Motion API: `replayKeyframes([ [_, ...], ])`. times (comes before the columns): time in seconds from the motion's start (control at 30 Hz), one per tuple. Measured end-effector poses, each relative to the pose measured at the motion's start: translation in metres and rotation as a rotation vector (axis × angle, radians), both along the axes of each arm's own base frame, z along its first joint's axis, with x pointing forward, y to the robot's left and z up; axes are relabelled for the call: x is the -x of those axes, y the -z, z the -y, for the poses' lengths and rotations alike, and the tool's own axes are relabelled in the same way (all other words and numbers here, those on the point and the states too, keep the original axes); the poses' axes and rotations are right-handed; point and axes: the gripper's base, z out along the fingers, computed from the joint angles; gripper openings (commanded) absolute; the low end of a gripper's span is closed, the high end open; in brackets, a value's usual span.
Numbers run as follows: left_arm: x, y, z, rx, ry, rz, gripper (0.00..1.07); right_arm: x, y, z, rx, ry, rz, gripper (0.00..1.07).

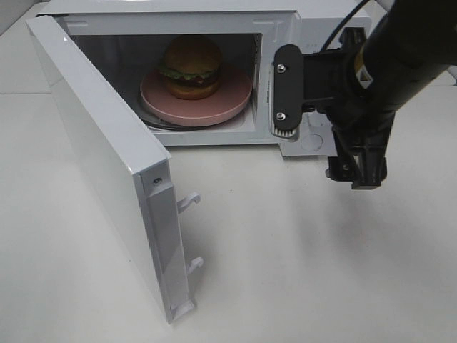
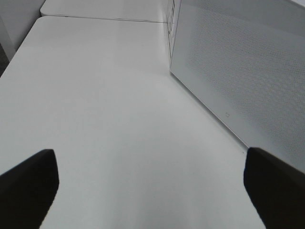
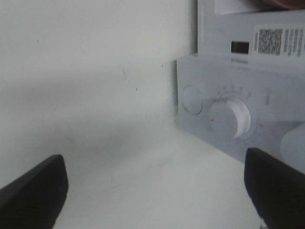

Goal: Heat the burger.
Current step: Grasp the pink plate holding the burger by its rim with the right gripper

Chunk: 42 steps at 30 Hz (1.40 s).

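burger on pink plate inside microwave, door wide open | your right gripper near microwave's dial, fingers spread wide, empty | your left gripper near microwave's door, fingers spread wide, empty

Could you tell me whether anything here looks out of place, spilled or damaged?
Nothing stands out. The burger sits upright on the pink plate inside the microwave, the door hangs wide open, and nothing looks spilled or broken.
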Motion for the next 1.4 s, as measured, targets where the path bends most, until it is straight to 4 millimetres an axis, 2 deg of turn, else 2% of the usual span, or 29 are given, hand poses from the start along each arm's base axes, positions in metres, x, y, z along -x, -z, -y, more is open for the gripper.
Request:
replayKeyframes([
  [0.03,0.0,0.0,0.0,0.0,0.0,0.0,0.98,0.0,0.0,0.0,0.0,0.0,0.0,0.97],
  [0.1,0.0,0.0,0.0,0.0,0.0,0.0,0.98,-0.006,0.001,-0.014,-0.005,-0.026,0.006,0.96],
  [0.27,0.0,0.0,0.0,0.0,0.0,0.0,0.98,-0.018,0.004,-0.033,-0.023,-0.061,0.021,0.95],
  [0.6,0.0,0.0,0.0,0.0,0.0,0.0,0.98,-0.04,0.012,-0.058,-0.051,-0.1,0.052,0.93],
  [0.67,0.0,0.0,0.0,0.0,0.0,0.0,0.98,-0.049,0.017,-0.069,-0.069,-0.121,0.066,0.93],
  [0.93,0.0,0.0,0.0,0.0,0.0,0.0,0.98,-0.06,0.022,-0.081,-0.098,-0.145,0.088,0.92],
  [1.0,0.0,0.0,0.0,0.0,0.0,0.0,0.98,-0.068,0.032,-0.089,-0.105,-0.157,0.087,0.92],
  [1.2,0.0,0.0,0.0,0.0,0.0,0.0,0.98,-0.075,0.04,-0.098,-0.126,-0.178,0.098,0.91],
  [1.27,0.0,0.0,0.0,0.0,0.0,0.0,0.98,-0.084,0.049,-0.107,-0.135,-0.187,0.1,0.91],
  [1.4,0.0,0.0,0.0,0.0,0.0,0.0,0.98,-0.091,0.055,-0.113,-0.139,-0.187,0.102,0.91],
])
